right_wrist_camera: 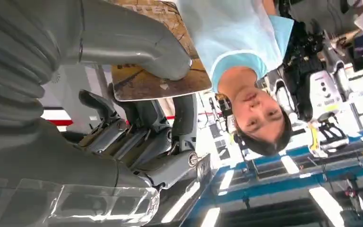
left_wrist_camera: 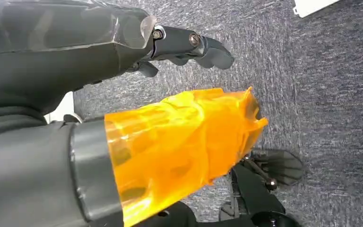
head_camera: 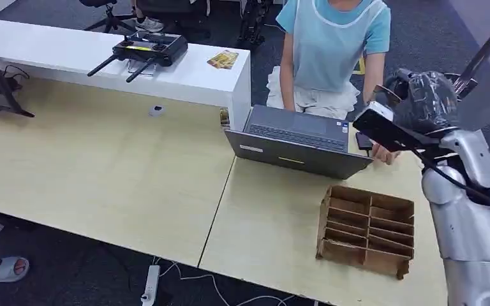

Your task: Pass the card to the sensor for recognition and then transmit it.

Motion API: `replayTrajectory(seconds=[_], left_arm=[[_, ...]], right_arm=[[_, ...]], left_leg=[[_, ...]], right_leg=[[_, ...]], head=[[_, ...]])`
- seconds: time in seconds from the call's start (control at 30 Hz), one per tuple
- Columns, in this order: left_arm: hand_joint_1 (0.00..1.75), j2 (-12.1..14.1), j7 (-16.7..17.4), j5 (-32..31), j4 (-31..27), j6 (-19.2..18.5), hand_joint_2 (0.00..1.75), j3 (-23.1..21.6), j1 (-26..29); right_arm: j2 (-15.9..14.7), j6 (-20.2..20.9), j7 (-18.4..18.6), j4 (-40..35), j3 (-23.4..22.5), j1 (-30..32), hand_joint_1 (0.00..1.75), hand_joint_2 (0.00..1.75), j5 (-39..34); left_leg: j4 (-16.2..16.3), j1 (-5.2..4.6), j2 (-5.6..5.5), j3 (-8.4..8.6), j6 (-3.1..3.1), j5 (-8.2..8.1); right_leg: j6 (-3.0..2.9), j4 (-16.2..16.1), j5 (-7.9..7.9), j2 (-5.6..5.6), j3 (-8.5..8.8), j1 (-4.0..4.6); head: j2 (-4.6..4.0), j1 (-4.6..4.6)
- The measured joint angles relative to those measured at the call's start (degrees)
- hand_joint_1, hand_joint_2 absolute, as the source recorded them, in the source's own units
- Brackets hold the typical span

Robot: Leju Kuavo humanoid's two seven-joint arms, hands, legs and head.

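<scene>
My right hand (head_camera: 421, 102), wrapped in clear film, is raised at the table's far right, in front of the seated person (head_camera: 335, 44). It holds a flat card (head_camera: 388, 132) that juts left, above the person's hand (head_camera: 386, 153). In the right wrist view the thumb (right_wrist_camera: 137, 45) presses the brownish card (right_wrist_camera: 163, 81) against the dark fingers (right_wrist_camera: 137, 137). My left hand (left_wrist_camera: 160, 132), its thumb covered in orange film, hangs over grey carpet and holds nothing, with its fingers (left_wrist_camera: 189, 45) stretched out. A small dark device (head_camera: 363, 140) lies beside the laptop; I cannot tell whether it is the sensor.
An open grey laptop (head_camera: 300, 143) stands mid-table in front of the person. A brown compartmented organiser (head_camera: 367, 229) sits near the front right. On the white counter (head_camera: 185, 80) lie a black remote controller (head_camera: 147, 50) and a yellow card (head_camera: 223, 59). A small white puck (head_camera: 156, 110) rests on the wooden table (head_camera: 102, 172).
</scene>
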Motion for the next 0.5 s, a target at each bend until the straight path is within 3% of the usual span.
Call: replayTrajectory(seconds=[0.33,0.5], left_arm=[[0.00,0.24,0.09,-0.87,0.00,-0.04,0.00,-0.61,-0.04],[0.00,0.31,0.17,-1.05,0.00,-0.04,0.00,-0.83,-0.05]], right_arm=[[1.90,2.34,0.37,13.54,3.03,-8.57,1.73,1.75,-2.88],[3.69,2.84,2.58,18.59,3.73,-11.73,1.75,1.75,-3.10]], left_leg=[[0.00,0.01,0.00,-0.01,0.00,0.00],[0.00,0.00,0.01,-0.01,-0.01,0.00]], right_leg=[[0.00,0.00,0.00,0.00,-0.01,0.00],[0.00,0.02,0.00,0.02,-0.02,0.00]], head=[[0.00,0.00],[0.00,0.02]])
